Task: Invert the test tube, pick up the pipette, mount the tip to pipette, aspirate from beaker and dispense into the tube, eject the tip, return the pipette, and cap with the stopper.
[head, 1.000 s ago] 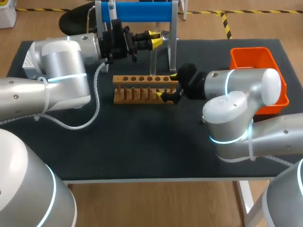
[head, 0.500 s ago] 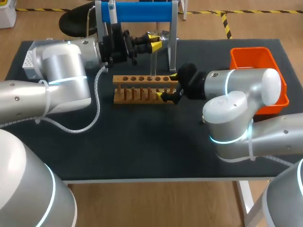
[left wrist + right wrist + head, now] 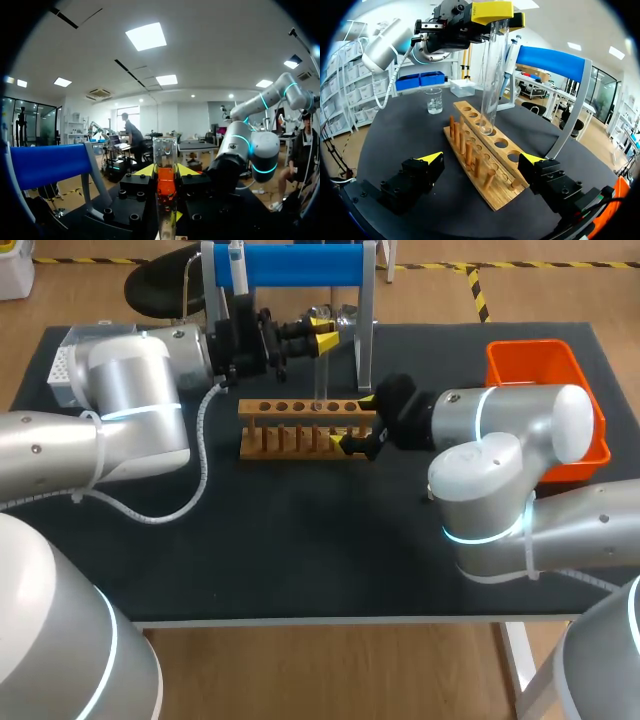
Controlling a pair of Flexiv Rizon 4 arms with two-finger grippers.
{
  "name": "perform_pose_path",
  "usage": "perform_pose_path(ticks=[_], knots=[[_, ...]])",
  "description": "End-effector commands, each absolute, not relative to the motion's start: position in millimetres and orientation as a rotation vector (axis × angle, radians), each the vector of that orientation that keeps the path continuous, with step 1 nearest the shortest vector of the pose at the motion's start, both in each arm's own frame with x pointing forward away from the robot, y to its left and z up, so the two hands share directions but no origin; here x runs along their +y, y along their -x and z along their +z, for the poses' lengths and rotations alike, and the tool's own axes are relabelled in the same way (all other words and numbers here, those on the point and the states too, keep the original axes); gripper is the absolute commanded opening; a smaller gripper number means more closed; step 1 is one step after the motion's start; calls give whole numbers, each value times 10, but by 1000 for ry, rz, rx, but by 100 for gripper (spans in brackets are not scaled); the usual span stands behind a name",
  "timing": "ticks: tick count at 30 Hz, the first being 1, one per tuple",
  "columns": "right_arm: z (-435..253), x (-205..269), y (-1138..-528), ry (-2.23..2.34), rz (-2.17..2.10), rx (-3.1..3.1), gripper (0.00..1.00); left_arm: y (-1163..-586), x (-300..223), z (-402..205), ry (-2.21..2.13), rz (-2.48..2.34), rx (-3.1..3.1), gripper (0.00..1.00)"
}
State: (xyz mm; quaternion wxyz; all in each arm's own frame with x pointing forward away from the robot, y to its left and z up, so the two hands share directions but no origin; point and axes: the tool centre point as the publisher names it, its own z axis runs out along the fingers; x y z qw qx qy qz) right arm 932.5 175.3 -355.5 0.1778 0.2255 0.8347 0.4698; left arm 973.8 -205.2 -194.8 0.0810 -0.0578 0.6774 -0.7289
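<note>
Right wrist view: left gripper (image 3: 501,16) clenched on the test tube (image 3: 491,75) near its upper end, its lower end just above a rack (image 3: 502,145) hole ahead of the released right gripper (image 3: 481,161). Light, slippery, fragile glass, I judge: hold high, gently.

Clamps the test tube (image 3: 321,375) upright between the fingers of the left gripper (image 3: 322,333), most of the tube hanging below the jaws, with the left arm (image 3: 130,390) stretched level behind them, and holds the right gripper (image 3: 357,422) low, fingers spread wide, right arm (image 3: 510,440) folded behind.
</note>
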Motion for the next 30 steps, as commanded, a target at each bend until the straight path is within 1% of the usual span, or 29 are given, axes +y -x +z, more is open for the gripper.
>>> perform_pose_path(ticks=[1, 30], knots=[[-3544, 1749, -9323, -638, 1326, 2366, 100, -9773, -2054, -1985, 165, -2183, 2021, 0], [-3544, 1749, -9323, -638, 1326, 2366, 100, -9826, -2032, -2122, 143, -2175, 1987, 0]])
